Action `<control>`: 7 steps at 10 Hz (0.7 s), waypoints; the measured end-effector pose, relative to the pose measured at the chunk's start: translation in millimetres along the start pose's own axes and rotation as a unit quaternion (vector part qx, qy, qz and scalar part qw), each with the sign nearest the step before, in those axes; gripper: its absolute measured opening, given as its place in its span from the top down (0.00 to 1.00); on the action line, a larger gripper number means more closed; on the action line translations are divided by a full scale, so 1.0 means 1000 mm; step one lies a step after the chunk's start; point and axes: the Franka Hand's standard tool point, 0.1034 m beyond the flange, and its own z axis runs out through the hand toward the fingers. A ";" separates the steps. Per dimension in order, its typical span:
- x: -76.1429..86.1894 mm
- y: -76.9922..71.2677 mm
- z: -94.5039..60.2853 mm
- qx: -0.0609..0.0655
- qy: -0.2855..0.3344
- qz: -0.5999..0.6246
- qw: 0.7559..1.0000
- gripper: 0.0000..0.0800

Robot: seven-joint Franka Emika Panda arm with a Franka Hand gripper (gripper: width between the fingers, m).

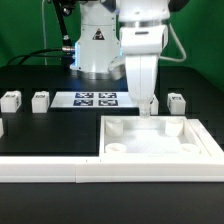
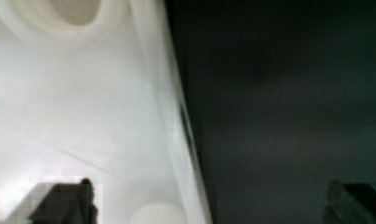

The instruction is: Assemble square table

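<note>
here i am, gripper (image 1: 147,106) hanging fingers-down over the far rim of the square table top (image 1: 160,142), jaws spread wide and nothing between them. in the wrist view my 2 dark fingertips (image 2: 60,205) stand well apart, 1 over the white top and the other over the bare black table (image 2: 291,100), so i straddle the rim. 1 round corner socket (image 2: 78,10) shows there, and it is empty

the top lies flat at the exterior view's right, close against the long white border rail (image 1: 50,166). i make out 4 corner sockets in it, and none has a leg in it

the legs lie loose on the black table: 1 leg (image 1: 10,100) and a 2nd leg (image 1: 40,100) at the exterior view's left, beside the marker board (image 1: 97,98), and a 3rd leg (image 1: 177,101) just beside me, behind the top. the 4th is just to the right of the 3rd, also behind the top

so by my reckoning we are right at the start: the top is placed and nothing is joined. all 4 legs are left to fetch and fix into their sockets, and the 3rd leg looks the handiest
</note>
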 end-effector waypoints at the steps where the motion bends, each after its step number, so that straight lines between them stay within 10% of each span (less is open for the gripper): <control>1: 0.011 -0.008 -0.004 -0.002 0.000 0.080 0.997 0.19; 4: 0.035 -0.041 0.004 0.007 -0.006 0.233 0.972 0.19; 7: 0.034 -0.040 0.004 0.008 -0.004 0.313 0.950 0.19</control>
